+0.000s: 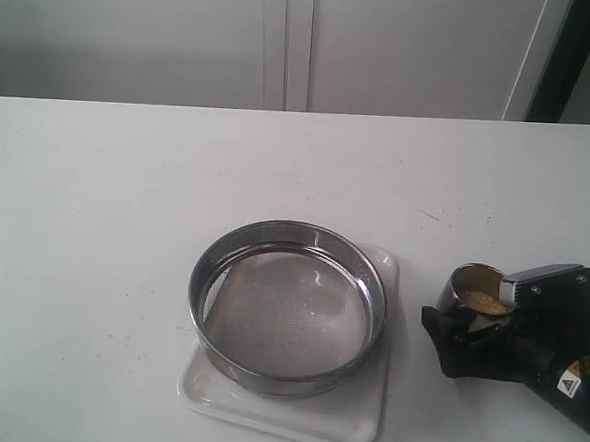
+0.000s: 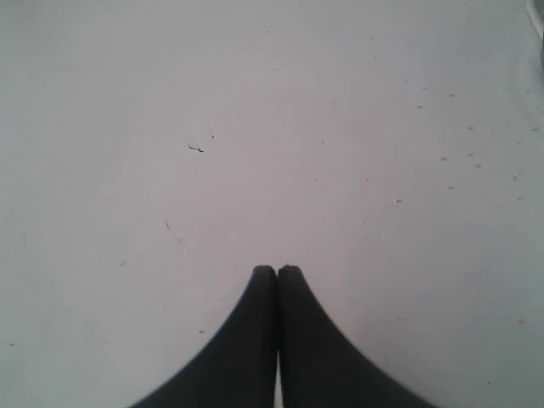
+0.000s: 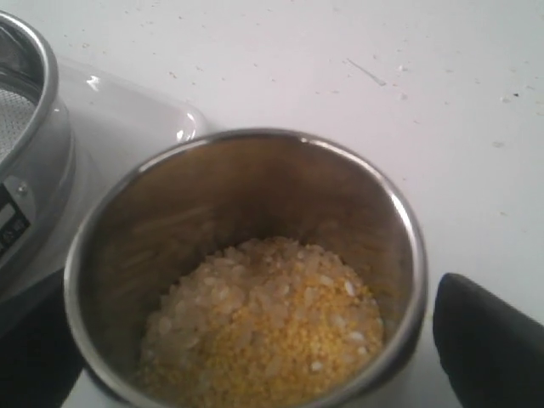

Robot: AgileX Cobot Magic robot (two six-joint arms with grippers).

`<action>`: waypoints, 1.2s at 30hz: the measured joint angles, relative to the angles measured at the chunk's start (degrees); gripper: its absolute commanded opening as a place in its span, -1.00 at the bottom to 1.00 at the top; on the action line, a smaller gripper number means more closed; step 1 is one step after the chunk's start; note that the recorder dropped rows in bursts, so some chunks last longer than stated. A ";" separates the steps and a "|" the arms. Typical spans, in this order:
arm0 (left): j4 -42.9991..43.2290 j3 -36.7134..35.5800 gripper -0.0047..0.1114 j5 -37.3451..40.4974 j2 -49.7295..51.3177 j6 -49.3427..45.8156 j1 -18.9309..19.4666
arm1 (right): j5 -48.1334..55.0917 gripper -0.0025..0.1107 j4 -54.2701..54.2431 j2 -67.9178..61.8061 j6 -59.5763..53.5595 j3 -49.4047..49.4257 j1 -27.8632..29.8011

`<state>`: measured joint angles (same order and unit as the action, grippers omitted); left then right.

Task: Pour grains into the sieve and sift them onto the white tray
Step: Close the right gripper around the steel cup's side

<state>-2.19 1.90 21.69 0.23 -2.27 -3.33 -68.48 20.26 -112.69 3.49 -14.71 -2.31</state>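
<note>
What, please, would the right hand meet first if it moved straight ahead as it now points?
The steel cup of grains, standing between the right hand's open fingers; beyond it, probably the white tray, depth unclear.

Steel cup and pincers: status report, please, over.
Left pincer shut, above table. Right pincer open around steel cup; grains inside. Sieve on white tray, nothing blocking.

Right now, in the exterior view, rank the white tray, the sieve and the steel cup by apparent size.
1. white tray: its outline is only just larger than the sieve's, and it is mostly covered
2. sieve: nearly the same size as the tray
3. steel cup: clearly the smallest
</note>
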 measured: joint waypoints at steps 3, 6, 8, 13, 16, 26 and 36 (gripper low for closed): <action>0.00 0.00 -0.92 0.00 0.00 0.00 0.00 | -0.47 0.79 -0.39 -1.49 -0.01 -0.24 0.00; 0.00 0.00 -0.92 0.00 0.00 0.00 0.00 | -0.60 0.79 -0.52 -2.85 -0.01 -0.80 0.00; 0.00 0.00 -0.92 0.00 0.00 0.00 0.00 | -0.60 0.79 -0.52 -3.49 -0.10 -1.32 0.00; 0.00 0.00 -0.92 0.00 0.00 0.00 0.00 | -1.34 0.79 -0.61 -4.84 -0.39 -2.34 0.00; 0.00 0.00 -0.92 0.00 0.00 0.00 0.00 | -2.13 0.78 -0.61 -5.82 -0.71 -3.09 0.00; 0.00 0.00 -0.92 0.00 0.00 0.00 0.00 | -2.12 0.66 0.23 -6.52 -0.94 -4.60 0.00; 0.00 0.00 -0.92 0.00 0.00 0.00 0.00 | -1.65 0.02 0.50 -6.64 -1.41 -5.25 0.00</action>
<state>-2.19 1.90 21.69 0.23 -2.27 -3.33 -70.14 20.76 -119.33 2.08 -19.95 -2.31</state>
